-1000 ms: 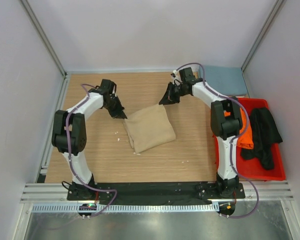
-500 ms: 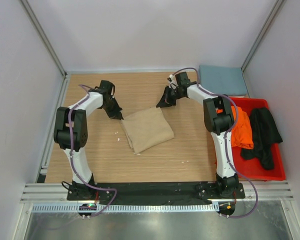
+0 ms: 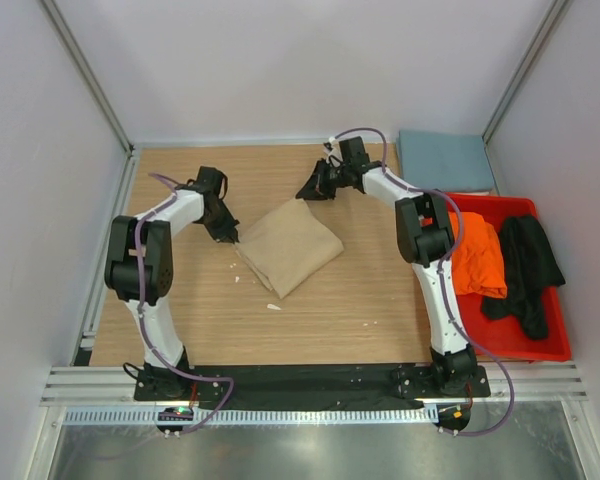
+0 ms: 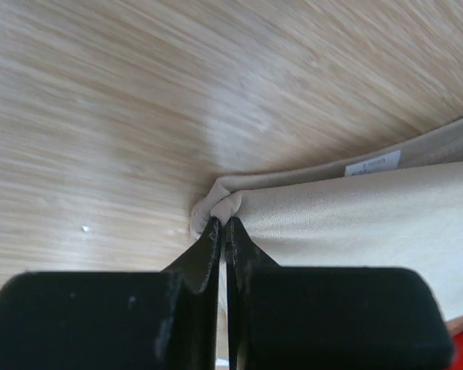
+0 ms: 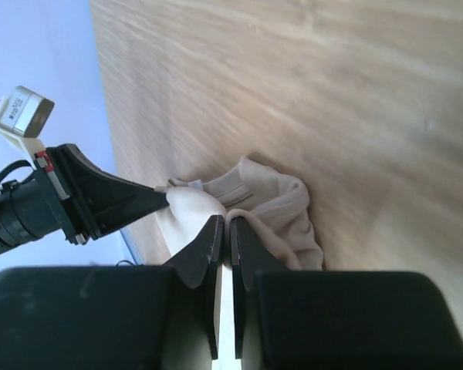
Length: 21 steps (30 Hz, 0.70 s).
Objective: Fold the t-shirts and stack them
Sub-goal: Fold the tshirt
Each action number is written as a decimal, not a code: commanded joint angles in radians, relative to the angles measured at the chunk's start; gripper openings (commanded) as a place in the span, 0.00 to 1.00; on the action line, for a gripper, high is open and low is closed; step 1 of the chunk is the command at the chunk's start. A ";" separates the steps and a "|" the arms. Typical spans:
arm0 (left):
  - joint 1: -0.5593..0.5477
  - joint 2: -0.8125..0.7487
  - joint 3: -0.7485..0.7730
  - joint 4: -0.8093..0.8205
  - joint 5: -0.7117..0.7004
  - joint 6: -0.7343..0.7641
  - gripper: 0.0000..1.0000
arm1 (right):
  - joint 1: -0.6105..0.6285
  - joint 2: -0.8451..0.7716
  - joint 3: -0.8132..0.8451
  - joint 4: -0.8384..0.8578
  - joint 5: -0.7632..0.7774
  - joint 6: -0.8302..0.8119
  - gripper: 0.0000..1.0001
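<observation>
While the left gripper [image 4: 222, 225] pinches the left corner of the tan shirt [image 3: 290, 245], fingers pressed together and cloth puckered at their tips, the right gripper [image 5: 225, 222] bites a bunched fold at the shirt's far corner, its fingers all but touching. The shirt, folded to a rough square, lies on the wooden table [image 3: 360, 290], turned so that its corners point outward like a diamond. Seen from the left wrist, its layers sit stacked, with a small white label [image 4: 373, 163] showing on a lower layer just past the pinched corner. From the right wrist, the far corner rises in soft creases around the fingertips, and the left gripper shows beyond it, at the shirt's other held corner. A few white flecks [image 3: 273, 307] dot the wood just beside the shirt's near corner. Beyond the tan shirt and well to its right, a blue-grey shirt [image 3: 445, 160] lies folded flat. Further right of the tan shirt, past the right arm, a red bin [image 3: 545, 345] holds an orange shirt [image 3: 475, 260] on the nearer side and a crumpled black shirt [image 3: 525, 265] on the farther side.
</observation>
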 commanded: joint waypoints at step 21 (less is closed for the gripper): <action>0.037 -0.177 -0.127 0.052 -0.108 0.046 0.45 | -0.047 -0.118 -0.003 -0.246 0.140 -0.122 0.56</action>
